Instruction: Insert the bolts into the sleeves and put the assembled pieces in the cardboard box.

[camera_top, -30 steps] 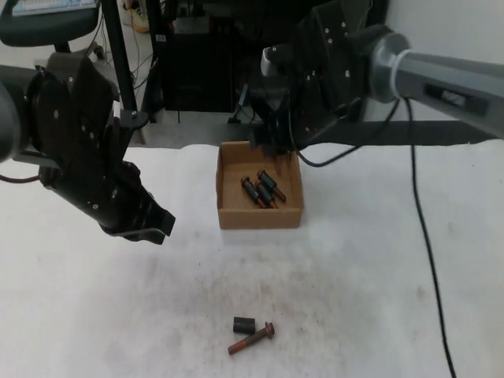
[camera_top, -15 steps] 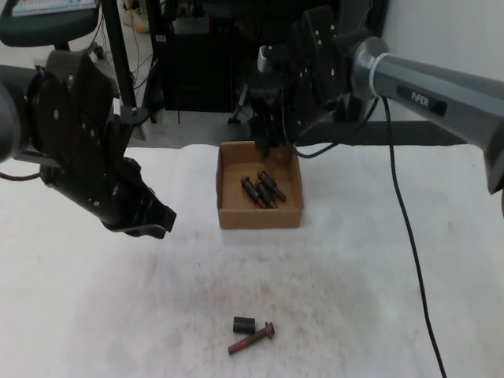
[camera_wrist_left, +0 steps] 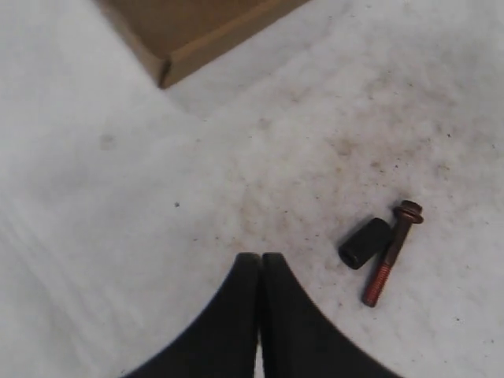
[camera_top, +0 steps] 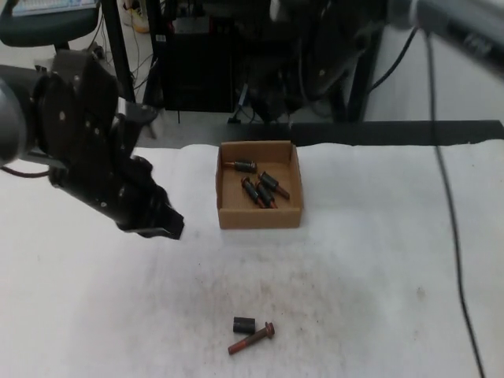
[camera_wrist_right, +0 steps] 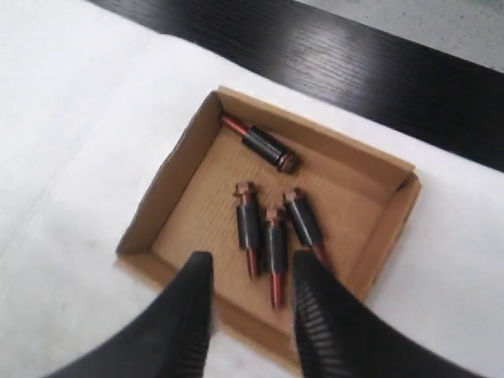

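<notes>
Across the counter [camera_top: 378,260], a fourth assembled piece [camera_top: 245,166] now lies in the cardboard box [camera_top: 260,217], the right pincer [camera_wrist_right: 252,264] hanging spread above, while the left pincer [camera_wrist_left: 261,260], pressed together, has swung toward the last bolt [camera_wrist_left: 391,252] and sleeve [camera_wrist_left: 365,242].

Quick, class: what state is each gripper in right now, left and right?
Left gripper: closed, holding nothing.
Right gripper: open, holding nothing.
</notes>
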Controlling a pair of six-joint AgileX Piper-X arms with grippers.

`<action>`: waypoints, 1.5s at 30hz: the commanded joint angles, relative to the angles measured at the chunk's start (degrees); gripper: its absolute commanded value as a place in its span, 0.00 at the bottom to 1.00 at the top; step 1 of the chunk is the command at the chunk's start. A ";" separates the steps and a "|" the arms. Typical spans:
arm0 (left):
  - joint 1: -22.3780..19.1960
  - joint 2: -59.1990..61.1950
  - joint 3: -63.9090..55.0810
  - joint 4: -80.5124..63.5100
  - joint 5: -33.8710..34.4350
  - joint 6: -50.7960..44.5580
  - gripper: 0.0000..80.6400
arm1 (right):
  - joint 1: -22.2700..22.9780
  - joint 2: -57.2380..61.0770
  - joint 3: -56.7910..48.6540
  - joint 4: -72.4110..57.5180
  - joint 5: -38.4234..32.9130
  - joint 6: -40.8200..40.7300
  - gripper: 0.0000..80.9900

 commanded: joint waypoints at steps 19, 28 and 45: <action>-14.62 -0.08 -0.58 8.91 -9.13 8.91 0.16 | -2.52 -19.06 28.85 15.88 -11.71 -5.64 0.32; -23.10 0.71 -0.58 7.04 -12.99 2.55 0.27 | -2.71 -21.57 36.18 14.51 -16.15 -5.64 0.31; -25.45 8.78 -0.44 4.49 -17.93 -0.09 0.27 | -2.71 -24.68 36.14 15.36 -16.15 -5.64 0.31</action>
